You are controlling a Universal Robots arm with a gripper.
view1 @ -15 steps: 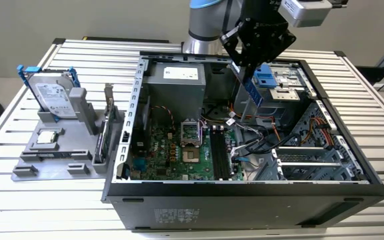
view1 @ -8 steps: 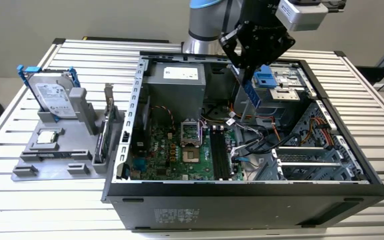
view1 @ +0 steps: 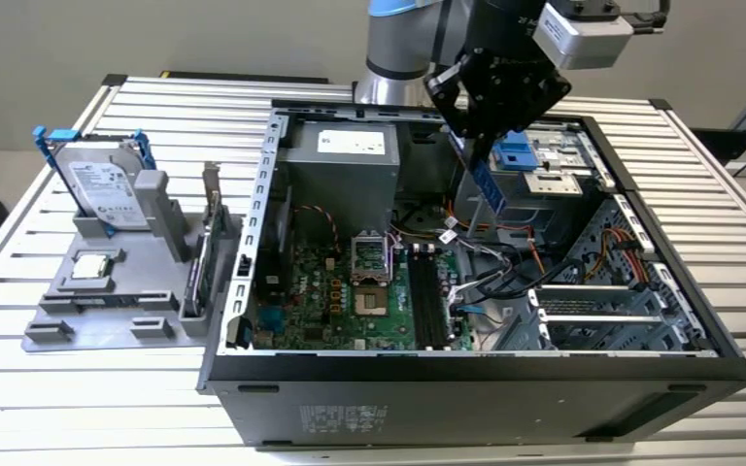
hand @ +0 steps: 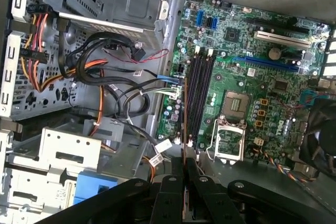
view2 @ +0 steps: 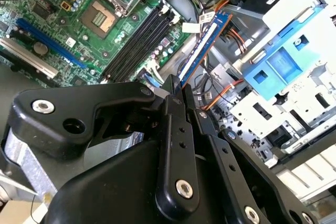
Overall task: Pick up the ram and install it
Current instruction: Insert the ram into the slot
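Gripper (view1: 481, 136) pinching the ram (view1: 485, 184) above the open computer case (view1: 477, 398) on a slatted metal table (view1: 723, 223).
The ram hangs end-down over the case, apparently clear of the memory slots (view1: 425, 301). Loose cables (view1: 516, 277) lie beside those slots, and a grey holder (view1: 101, 311) with a hard drive (view1: 94, 184) stands beside the case.

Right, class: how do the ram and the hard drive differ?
The ram is a thin blue stick; the hard drive is a broad silver block. The ram hangs in the gripper over the open case; the hard drive stands in a grey stand outside it. Neither is installed.
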